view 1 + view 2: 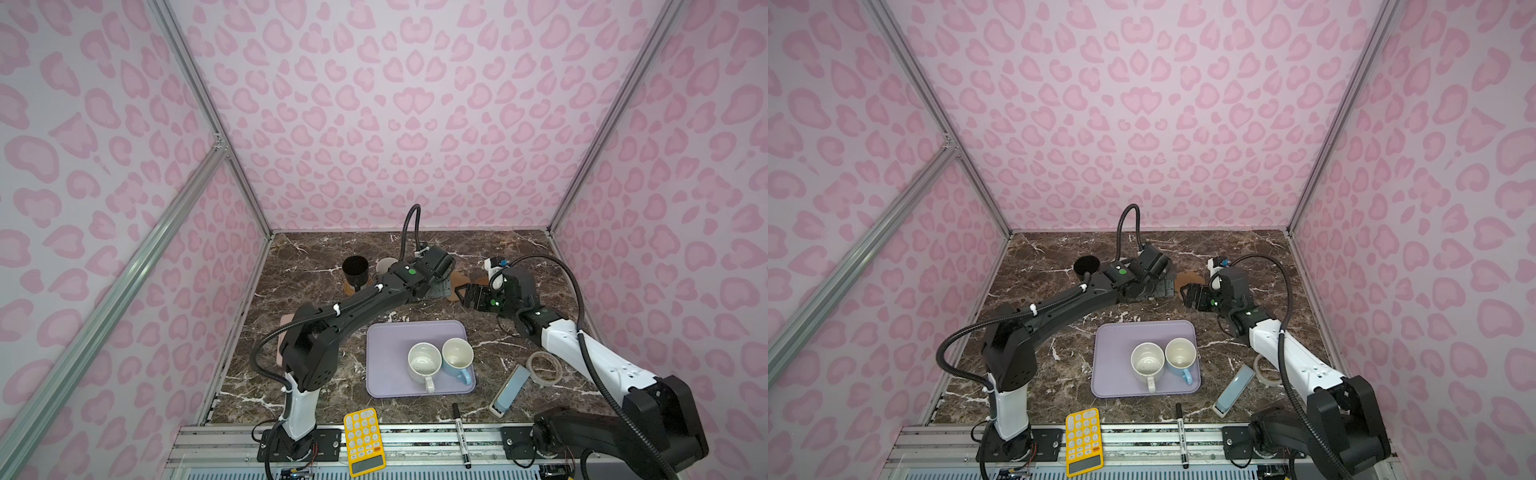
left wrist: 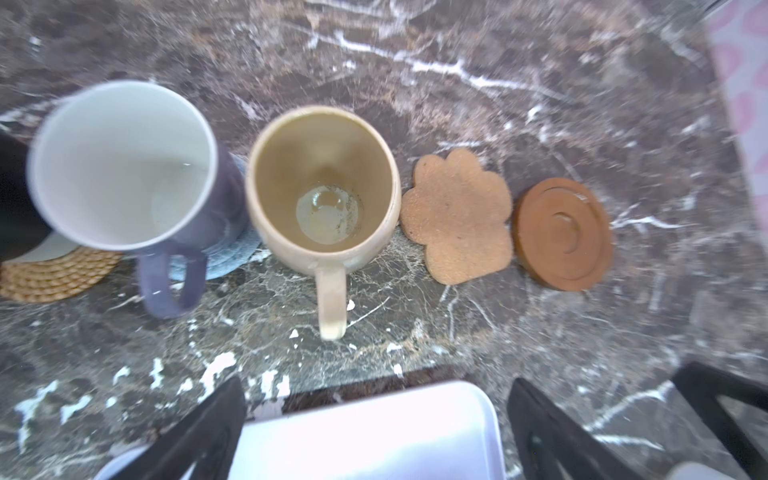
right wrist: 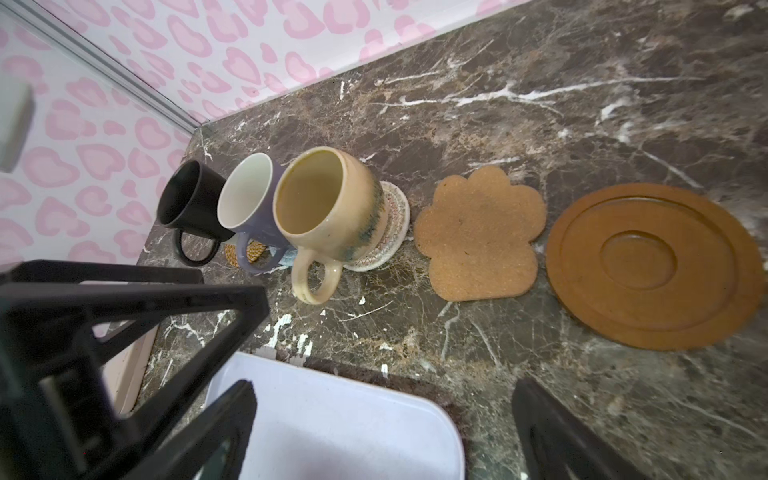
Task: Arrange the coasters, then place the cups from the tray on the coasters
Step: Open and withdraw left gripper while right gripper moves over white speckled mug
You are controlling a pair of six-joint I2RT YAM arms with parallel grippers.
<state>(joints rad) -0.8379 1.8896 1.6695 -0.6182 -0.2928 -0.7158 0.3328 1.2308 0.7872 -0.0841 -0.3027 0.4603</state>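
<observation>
Along the back stand a black cup (image 3: 187, 199) on the orange-tan coaster (image 2: 54, 274), a lavender cup (image 2: 124, 166) on the grey-blue coaster (image 2: 232, 253), and a beige cup (image 2: 322, 187) on the cream coaster (image 3: 390, 224). The flower coaster (image 2: 457, 216) and the brown disc (image 2: 563, 232) lie bare beside them. On the lavender tray (image 1: 386, 374) sit a speckled white cup (image 1: 424, 361) and a light blue cup (image 1: 457, 357). My left gripper (image 2: 376, 386) hovers open and empty in front of the beige cup. My right gripper (image 3: 384, 386) hangs open beside it, near the tray's far edge.
A yellow calculator (image 1: 363, 440) and a marker (image 1: 460, 432) lie at the front edge. A tape ring (image 1: 544, 368) and a blue-grey case (image 1: 509, 390) sit right of the tray, a pink case (image 1: 286, 332) under the left arm.
</observation>
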